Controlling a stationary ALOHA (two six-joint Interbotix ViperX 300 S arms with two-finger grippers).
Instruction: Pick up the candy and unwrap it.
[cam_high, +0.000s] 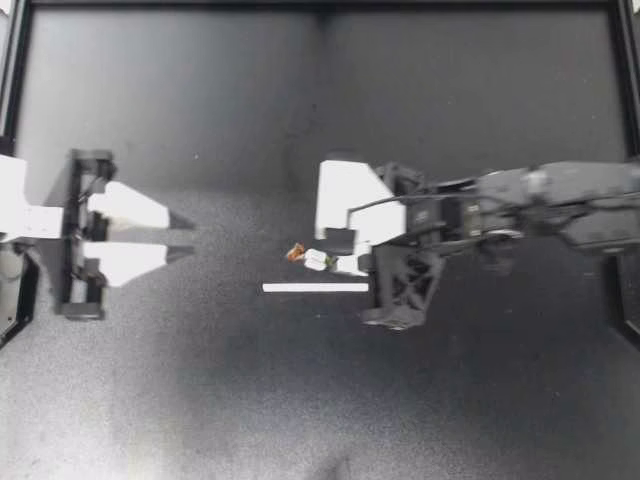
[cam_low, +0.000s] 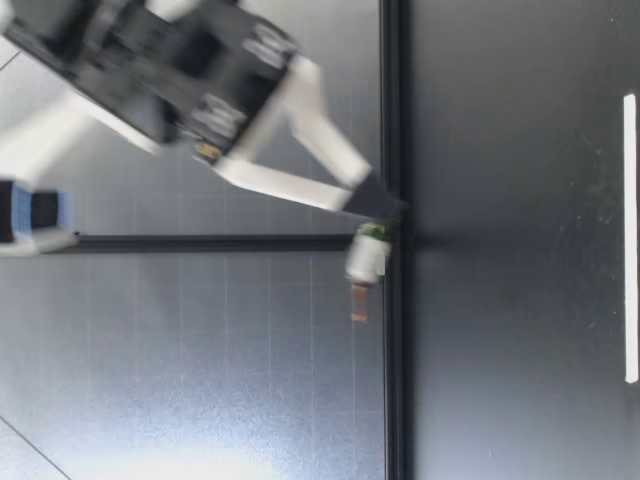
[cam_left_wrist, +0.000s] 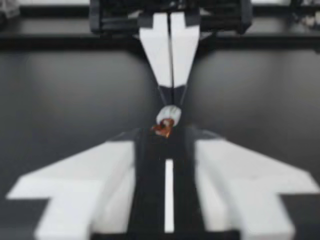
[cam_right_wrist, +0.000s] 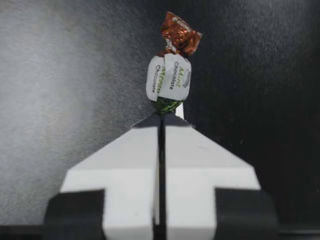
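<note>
Pinching candy (cam_high: 314, 259) aloft, right tool (cam_high: 334, 249) angled down; left tool (cam_high: 186, 237) spread.

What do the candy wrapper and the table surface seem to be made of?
The candy wrapper looks like thin plastic or foil film: glossy printed white middle, crinkled shiny coppery twisted end. The table surface looks like a matte dark sheet with fine speckled grain; its material is unclear.

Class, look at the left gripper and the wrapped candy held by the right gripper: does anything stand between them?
Nothing visible does. My open left gripper faces the white-wrapped candy with twisted ends, pinched in my right gripper. Only dark table lies between. A thin white strip lies flat on it.
</note>
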